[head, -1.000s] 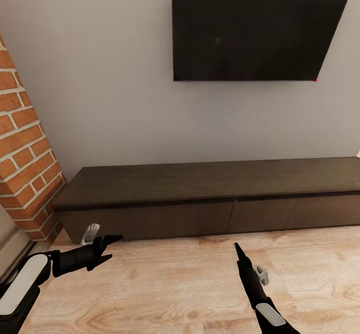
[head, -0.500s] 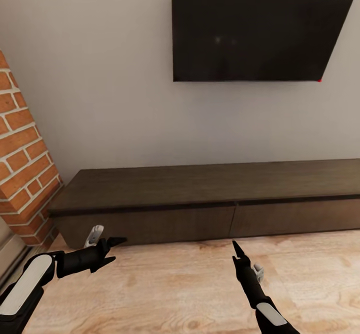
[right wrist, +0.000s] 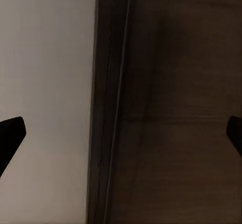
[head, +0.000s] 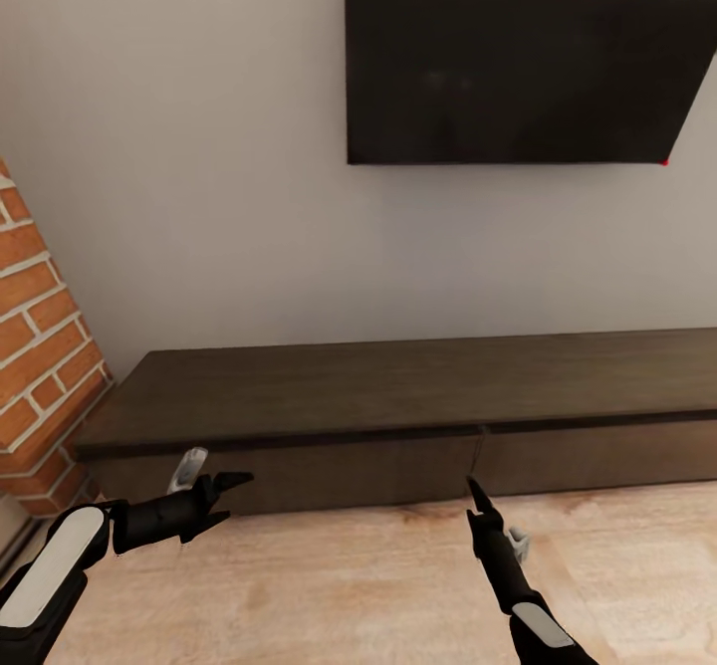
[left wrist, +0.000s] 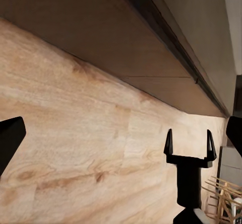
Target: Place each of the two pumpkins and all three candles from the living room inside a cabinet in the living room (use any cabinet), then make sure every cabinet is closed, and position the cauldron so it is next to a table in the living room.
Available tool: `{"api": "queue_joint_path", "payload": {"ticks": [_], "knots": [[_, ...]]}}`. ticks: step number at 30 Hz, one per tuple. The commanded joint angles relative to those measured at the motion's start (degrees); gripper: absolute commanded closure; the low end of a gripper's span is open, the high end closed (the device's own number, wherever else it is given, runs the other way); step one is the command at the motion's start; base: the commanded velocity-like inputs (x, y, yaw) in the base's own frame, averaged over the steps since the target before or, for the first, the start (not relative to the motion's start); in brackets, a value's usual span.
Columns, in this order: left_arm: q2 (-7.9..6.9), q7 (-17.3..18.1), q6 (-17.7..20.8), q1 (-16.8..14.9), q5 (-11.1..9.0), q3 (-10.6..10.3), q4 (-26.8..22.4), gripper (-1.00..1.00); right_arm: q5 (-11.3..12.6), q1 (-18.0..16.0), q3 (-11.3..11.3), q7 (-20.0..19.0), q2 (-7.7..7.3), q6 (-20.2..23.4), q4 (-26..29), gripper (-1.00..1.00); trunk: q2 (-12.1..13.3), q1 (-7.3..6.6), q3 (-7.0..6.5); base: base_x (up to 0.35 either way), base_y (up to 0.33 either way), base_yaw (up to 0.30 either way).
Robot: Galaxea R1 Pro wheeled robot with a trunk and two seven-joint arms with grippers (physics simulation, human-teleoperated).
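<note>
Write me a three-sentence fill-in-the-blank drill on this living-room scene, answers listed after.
1. Both drawer fronts of the cabinet are ____.
2. On the wall above the cabinet hangs a flat ____ screen.
3. The left gripper and the right gripper both hover over the wooden ____, holding nothing.

Missing words: closed; black; floor

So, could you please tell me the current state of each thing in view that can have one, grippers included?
cabinet: both drawer fronts shut flush, nothing on its flat top.
wall screen: dark, off.
left gripper: open, empty, held above the floor in front of the cabinet's left drawer.
right gripper: open, empty, pointing at the cabinet near the seam between the drawers.
</note>
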State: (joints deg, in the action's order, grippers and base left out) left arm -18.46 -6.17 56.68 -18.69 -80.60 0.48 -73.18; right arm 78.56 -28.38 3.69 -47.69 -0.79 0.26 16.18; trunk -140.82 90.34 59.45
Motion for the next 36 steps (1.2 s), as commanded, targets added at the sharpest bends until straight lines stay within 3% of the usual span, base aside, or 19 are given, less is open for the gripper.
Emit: {"api": "queue_joint_path", "payload": {"ticks": [1,15,22,36], "knots": [[0.01,-0.6,0.2,0.0,-0.6,0.0,0.0,-1.0,0.2,0.0,0.1,-0.2,0.01,0.0,0.0,-1.0,0.0,0.01,0.05,0.201,0.036,0.0],[0.01,-0.6,0.3,0.0,-0.7,0.0,0.0,-1.0,0.4,-0.1,0.1,-0.2,0.08,0.1,0.0,-1.0,0.0,0.01,0.05,0.116,0.025,0.0],[0.01,-0.6,0.3,0.0,-2.5,0.0,0.0,-1.0,0.4,-0.1,0.1,-0.2,0.09,0.1,0.0,-1.0,0.0,0.01,0.05,0.172,0.016,0.0],[0.01,-0.6,0.3,0.0,-2.6,-0.1,0.0,-1.0,0.4,-0.1,0.1,-0.1,0.09,0.2,0.0,-1.0,0.0,0.01,0.05,0.138,0.001,0.0]]}}
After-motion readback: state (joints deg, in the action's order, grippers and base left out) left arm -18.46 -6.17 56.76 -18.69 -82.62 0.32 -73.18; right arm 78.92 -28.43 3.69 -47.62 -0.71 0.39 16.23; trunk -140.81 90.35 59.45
